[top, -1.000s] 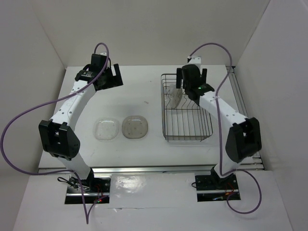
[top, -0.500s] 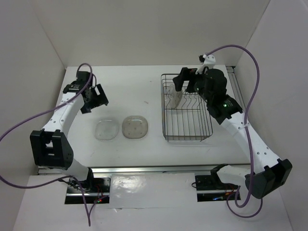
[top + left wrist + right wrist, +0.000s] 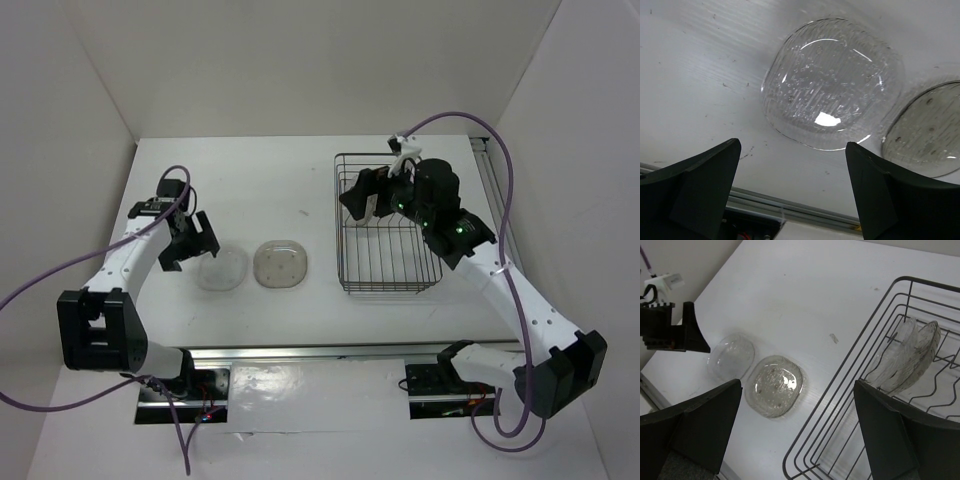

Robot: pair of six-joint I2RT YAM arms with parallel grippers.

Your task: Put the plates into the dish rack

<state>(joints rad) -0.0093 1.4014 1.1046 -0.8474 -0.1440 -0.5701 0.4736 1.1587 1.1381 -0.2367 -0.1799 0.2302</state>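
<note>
Left end effector (image 3: 190, 248): jaws fully apart, nothing held, hanging low just beside the clear plate (image 3: 221, 268) on its left side. Right end effector (image 3: 368, 197): also wide and empty, above the far-left corner of the dish rack (image 3: 388, 288). Tabletop (image 3: 290, 180) carries everything. The rack sits on its right half and the loose plates lie left of centre, well apart from the rack. Inside the rack, the racked plates (image 3: 892, 360) stand on edge, leaning together at the far end (tint hard to call through the wire). The rest of the rack looks free. The clear plate lies flat, and the tan plate (image 3: 280, 264) lies flat just beside it on the rack side, apparently not touching. Progress call: two of four are loaded and two are to go, so about halfway. My read is the clear plate is the next pick, since the left wrist view has it centred ahead of the open jaws.
</note>
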